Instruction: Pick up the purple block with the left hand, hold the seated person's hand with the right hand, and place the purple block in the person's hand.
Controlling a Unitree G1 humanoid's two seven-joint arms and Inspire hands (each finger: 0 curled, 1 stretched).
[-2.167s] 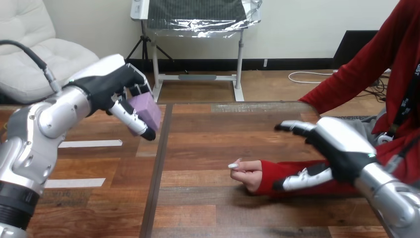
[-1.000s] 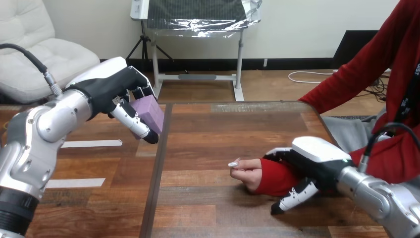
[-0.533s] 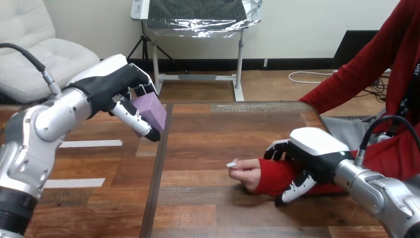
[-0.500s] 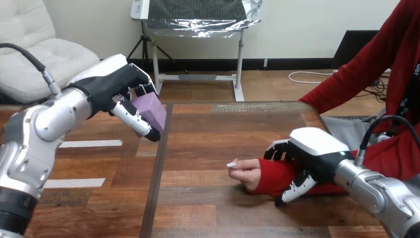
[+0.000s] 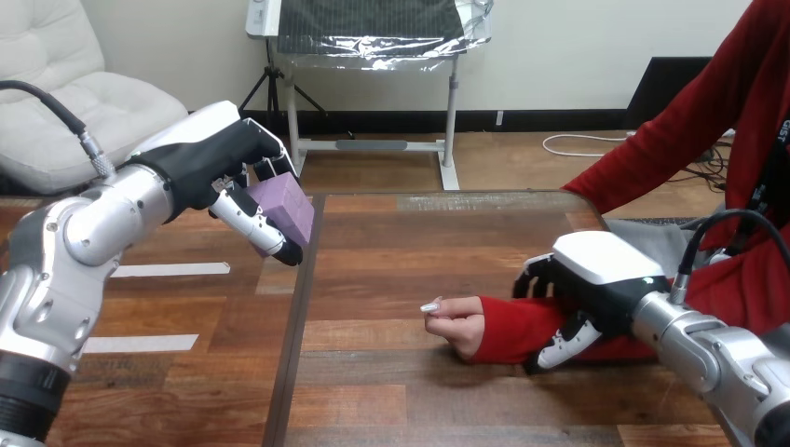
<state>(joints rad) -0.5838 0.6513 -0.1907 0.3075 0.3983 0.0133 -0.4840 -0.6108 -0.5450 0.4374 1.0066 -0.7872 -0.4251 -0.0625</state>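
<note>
My left hand (image 5: 210,163) hangs above the table's left part, its fingers and thumb curled round the purple block (image 5: 285,210). At the right, the person's hand (image 5: 456,322) rests on the table as a loose fist, thumb side up, with a red sleeve behind it. My right hand (image 5: 596,284) lies over that sleeve at the person's forearm (image 5: 517,326), fingers curled over the top and thumb under the near side. The block is well left of the person's hand and higher than it.
The wooden table (image 5: 391,261) has a dark seam (image 5: 293,317) running front to back under the block. The person's other red-sleeved arm (image 5: 671,140) reaches in from the upper right. Bare tabletop lies between the two hands.
My right hand came down from above the sleeve and is closing round the person's forearm. My left hand with the block edged a little right.
</note>
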